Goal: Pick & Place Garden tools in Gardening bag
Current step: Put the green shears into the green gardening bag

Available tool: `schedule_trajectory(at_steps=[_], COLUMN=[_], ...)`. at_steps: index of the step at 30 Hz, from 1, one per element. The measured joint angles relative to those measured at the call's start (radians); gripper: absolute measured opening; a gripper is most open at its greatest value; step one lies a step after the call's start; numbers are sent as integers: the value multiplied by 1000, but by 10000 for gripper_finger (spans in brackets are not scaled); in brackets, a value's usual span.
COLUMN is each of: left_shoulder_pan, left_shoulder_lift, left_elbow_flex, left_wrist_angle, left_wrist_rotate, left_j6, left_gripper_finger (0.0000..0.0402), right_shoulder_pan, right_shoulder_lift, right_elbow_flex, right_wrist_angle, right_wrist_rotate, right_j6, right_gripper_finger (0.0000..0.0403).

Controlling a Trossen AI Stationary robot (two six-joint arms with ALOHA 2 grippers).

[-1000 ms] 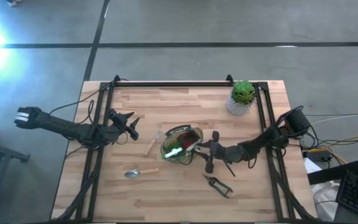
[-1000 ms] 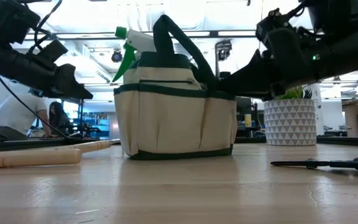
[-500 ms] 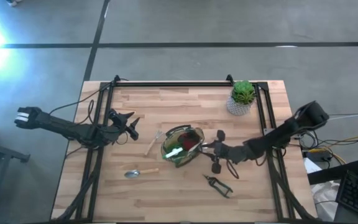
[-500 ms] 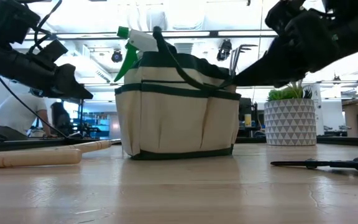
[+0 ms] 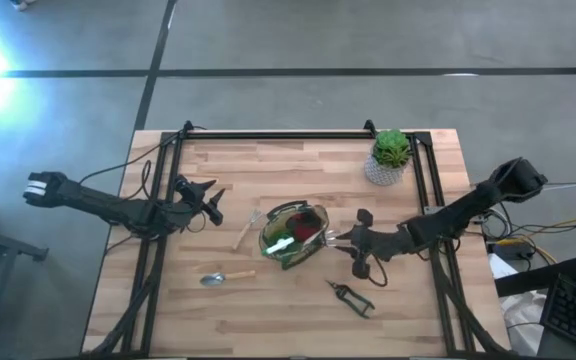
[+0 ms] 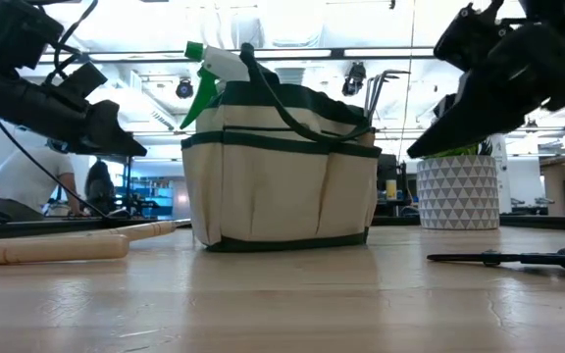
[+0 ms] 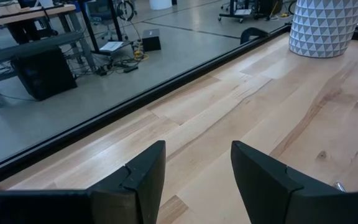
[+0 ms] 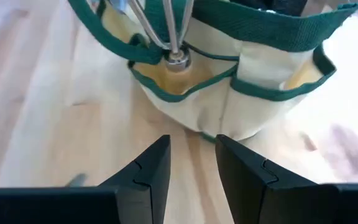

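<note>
Partly hidden inside the gardening bag [image 5: 291, 234] at mid-surface are a green piece and a red piece; a metal tool is seen standing in an outer pocket [image 8: 174, 59]. Right pincer [image 5: 360, 243]: just beside the bag, parted, nothing held. Left pincer [image 5: 212, 203]: parted, empty, well apart. Pruning shears [image 5: 352, 298], trowel [image 5: 225, 277] and fork [image 5: 245, 229] are left on the surface [image 5: 268, 320].

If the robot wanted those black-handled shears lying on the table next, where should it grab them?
Probably straight down from above, across the pruning shears near the pivot, where the two halves meet and are narrowest. They lie flat on the table with bare wood all round, apart from the gardening bag and close to the right gripper.
</note>
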Motion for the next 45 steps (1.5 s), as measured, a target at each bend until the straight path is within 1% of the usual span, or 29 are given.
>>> schedule_trajectory(at_steps=[2, 5, 8, 13, 15, 22, 27, 32, 38, 42, 45], left_shoulder_pan=[0, 0, 0, 0, 0, 0, 0, 0, 0, 0, 0], left_shoulder_lift=[0, 0, 0, 0, 0, 0, 0, 0, 0, 0, 0], left_elbow_flex=[0, 0, 0, 0, 0, 0, 0, 0, 0, 0, 0], left_wrist_angle=[0, 0, 0, -1, 0, 0, -1, 0, 0, 0, 0], left_wrist_rotate=[0, 0, 0, 0, 0, 0, 0, 0, 0, 0, 0], left_j6=[0, 0, 0, 0, 0, 0, 0, 0, 0, 0, 0], left_gripper_finger=[186, 186, 186, 186, 186, 186, 186, 186, 186, 186, 186], right_shoulder_pan=[0, 0, 0, 3, 14, 68, 116, 154, 220, 271, 298], right_shoulder_lift=[-26, -69, -105, -110, -99, -77, -77, -71, -58, -29, 23], right_elbow_flex=[0, 0, 0, 0, 0, 6, 47, 114, 182, 213, 240], right_wrist_angle=[-15, -50, -86, -116, -117, -116, -120, -239, -421, -471, -469], right_wrist_rotate=[-27, -124, -214, -363, -396, -422, -424, -420, -427, -428, -465], right_j6=[18, 59, 138, 281, 320, 434, 463, 524, 722, 851, 948], right_gripper_finger=[116, 112, 109, 111, 111, 102, 100, 99, 99, 99, 99])
